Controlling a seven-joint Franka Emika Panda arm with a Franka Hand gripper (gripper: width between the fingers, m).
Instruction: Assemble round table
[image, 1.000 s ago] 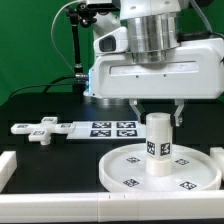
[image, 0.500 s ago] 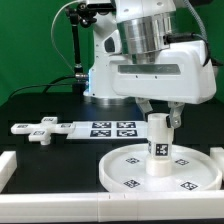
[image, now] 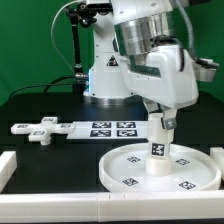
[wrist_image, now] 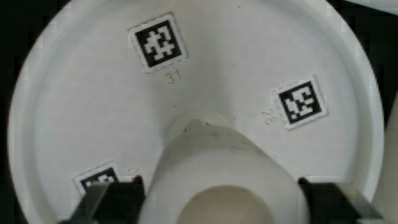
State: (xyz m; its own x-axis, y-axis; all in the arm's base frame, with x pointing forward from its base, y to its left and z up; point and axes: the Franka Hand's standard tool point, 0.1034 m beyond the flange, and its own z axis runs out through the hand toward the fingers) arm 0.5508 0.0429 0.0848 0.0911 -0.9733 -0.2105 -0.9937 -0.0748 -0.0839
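The large round disc [image: 160, 172] lies rim-up with square markers on it, toward the exterior view's right. The short thick leg [image: 158, 150] stands upright at its centre. My gripper [image: 160, 124] comes down from above and is shut on the leg's upper part. In the wrist view the leg [wrist_image: 224, 165] fills the space between the two dark fingers [wrist_image: 111, 196], with the disc [wrist_image: 107, 110] spread out behind it. The cross-shaped foot piece [image: 38, 129] lies apart on the black table at the exterior view's left.
The marker board [image: 112, 128] lies between the foot piece and the disc. White border bars run along the exterior view's left [image: 8, 166] and front [image: 60, 207]. The arm's base and cables stand behind.
My hand has turned about the upright leg, its wide body swinging from square-on to slanted. The leg stays in place on the disc and the grip is unchanged.
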